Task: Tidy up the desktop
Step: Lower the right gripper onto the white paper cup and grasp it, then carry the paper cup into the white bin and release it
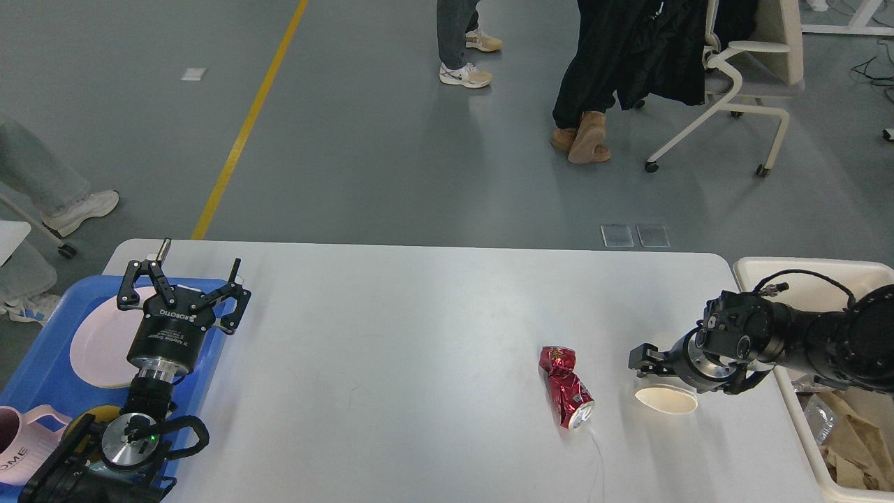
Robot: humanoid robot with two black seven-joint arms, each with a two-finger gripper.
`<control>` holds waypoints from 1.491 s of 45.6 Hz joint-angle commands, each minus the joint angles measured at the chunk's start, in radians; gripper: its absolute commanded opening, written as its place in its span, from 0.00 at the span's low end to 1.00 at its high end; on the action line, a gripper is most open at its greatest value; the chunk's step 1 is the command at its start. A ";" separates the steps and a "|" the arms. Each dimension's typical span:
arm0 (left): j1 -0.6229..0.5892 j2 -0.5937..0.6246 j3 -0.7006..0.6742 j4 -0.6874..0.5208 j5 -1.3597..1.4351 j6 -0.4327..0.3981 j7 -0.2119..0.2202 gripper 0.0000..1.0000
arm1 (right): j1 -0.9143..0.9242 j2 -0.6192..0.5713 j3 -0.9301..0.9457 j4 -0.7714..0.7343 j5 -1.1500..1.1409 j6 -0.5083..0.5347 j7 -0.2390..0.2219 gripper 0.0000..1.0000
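Note:
The white desktop (419, 349) fills the lower part of the head view. A crushed red can (566, 388) lies on it right of centre. Just to its right a white paper cup (665, 400) lies on its side with its open mouth facing me. My right gripper (641, 363) is low over the cup and covers most of its body; its dark fingers cannot be told apart. My left gripper (183, 278) stands open with nothing between its fingers, above the blue tray (42, 370) at the table's left edge.
The tray holds a pink plate (98, 342) and a pink mug (17, 447). A cream bin (789, 267) with crumpled paper and plastic stands off the table's right edge. People's legs and a wheeled chair (740, 77) are beyond the far edge.

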 commanded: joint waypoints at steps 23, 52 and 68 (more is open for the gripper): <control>0.000 0.000 0.000 0.000 0.000 0.000 0.000 0.96 | 0.012 -0.013 0.008 0.057 0.038 0.012 0.000 0.15; 0.000 0.000 0.000 0.000 0.000 0.000 0.000 0.96 | 0.055 -0.091 0.005 0.106 0.041 0.000 -0.002 0.00; 0.000 0.000 0.000 0.000 0.000 0.000 0.000 0.96 | 0.081 -0.113 0.002 0.131 0.040 0.012 -0.005 0.00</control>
